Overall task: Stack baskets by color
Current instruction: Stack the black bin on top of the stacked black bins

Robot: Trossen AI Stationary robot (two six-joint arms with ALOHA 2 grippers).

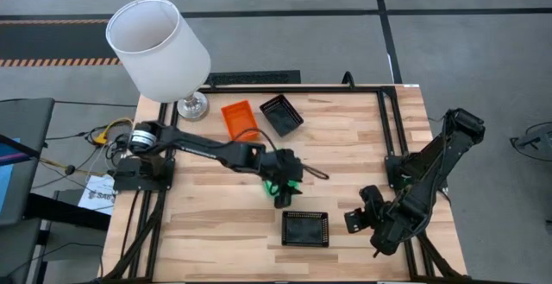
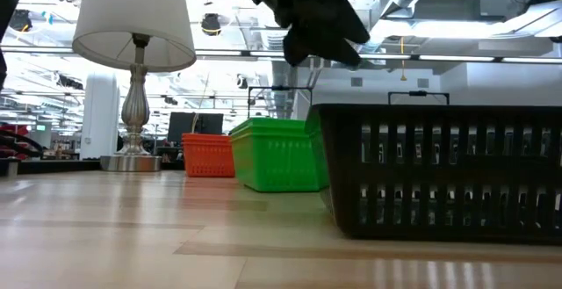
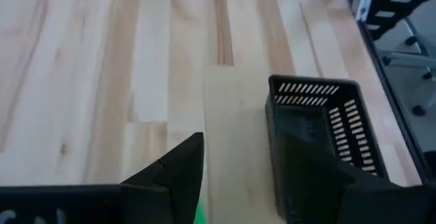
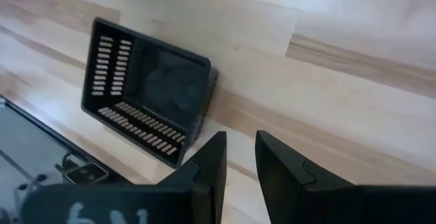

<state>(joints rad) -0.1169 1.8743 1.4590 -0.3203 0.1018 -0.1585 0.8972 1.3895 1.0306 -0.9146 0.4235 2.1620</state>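
Note:
My left gripper hangs open over the table's middle, just above a green basket that stands on its bottom; only a green sliver shows under one finger. A black basket sits upright near the front edge, between the two grippers. An orange basket and another black basket stand at the back. My right gripper is slightly open over bare wood at the front right, holding nothing.
A white-shaded lamp stands at the back left corner. A black frame runs along the table's right side. Bare wood lies at the front left and between the back baskets and the frame.

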